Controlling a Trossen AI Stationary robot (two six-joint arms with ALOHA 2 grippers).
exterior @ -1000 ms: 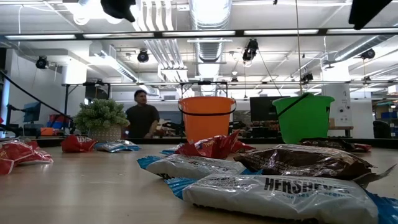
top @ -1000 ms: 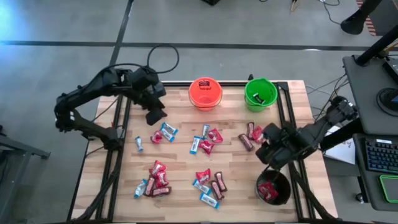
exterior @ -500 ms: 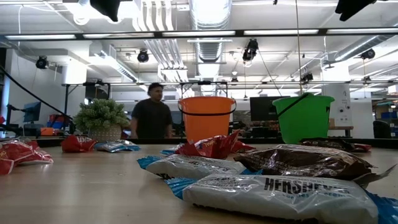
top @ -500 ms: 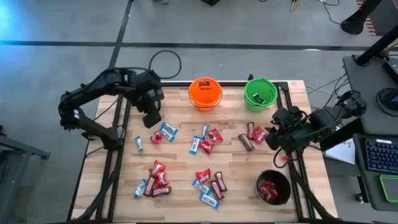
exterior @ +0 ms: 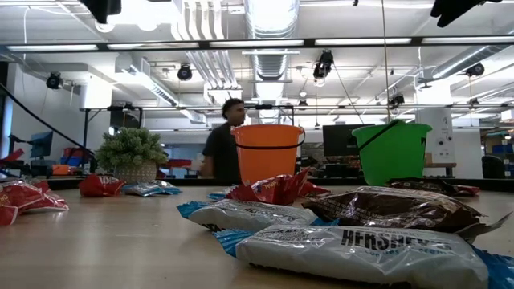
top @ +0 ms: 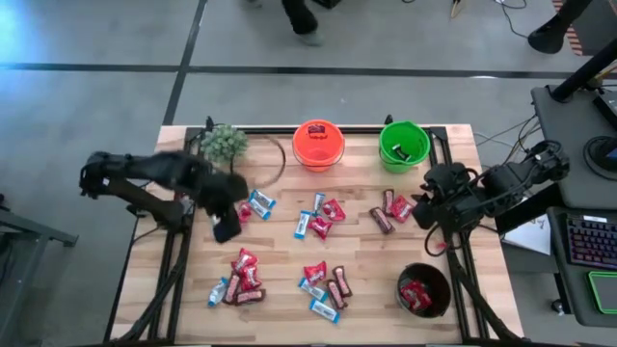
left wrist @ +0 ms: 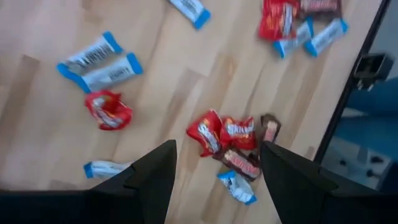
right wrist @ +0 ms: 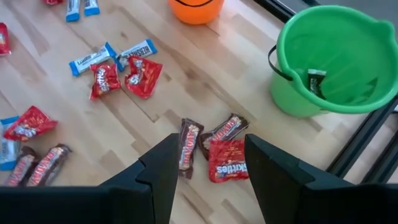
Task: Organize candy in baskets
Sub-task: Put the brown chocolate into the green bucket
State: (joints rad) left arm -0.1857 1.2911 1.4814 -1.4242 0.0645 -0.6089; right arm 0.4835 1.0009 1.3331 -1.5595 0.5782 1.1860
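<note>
Candy lies scattered on the wooden table [top: 289,251]: red packets, brown bars and blue-and-white bars in a near-left cluster [top: 241,280], a middle cluster [top: 320,217] and a group at the right [top: 390,210]. The orange basket [top: 318,145] and green basket [top: 403,145] stand at the far edge, the black basket [top: 422,289] near right. My left gripper [left wrist: 217,180] hangs open above the table's left part, over red packets [left wrist: 221,134]. My right gripper [right wrist: 208,177] hangs open above a brown bar [right wrist: 188,144] and a red packet [right wrist: 227,160], near the green basket [right wrist: 336,56].
A bushy potted plant [top: 224,143] stands at the far left of the table. The green basket holds a dark candy [right wrist: 316,81], the black basket a red packet [top: 415,294]. Black rails run along the table's left and right sides. A person [exterior: 225,148] walks in the room behind.
My left gripper has swung from beside the plant toward the near edge and down, uncovering the plant; it stays open. My right gripper has moved from over the black basket toward the far edge, then held still. The person behind has walked to the right.
</note>
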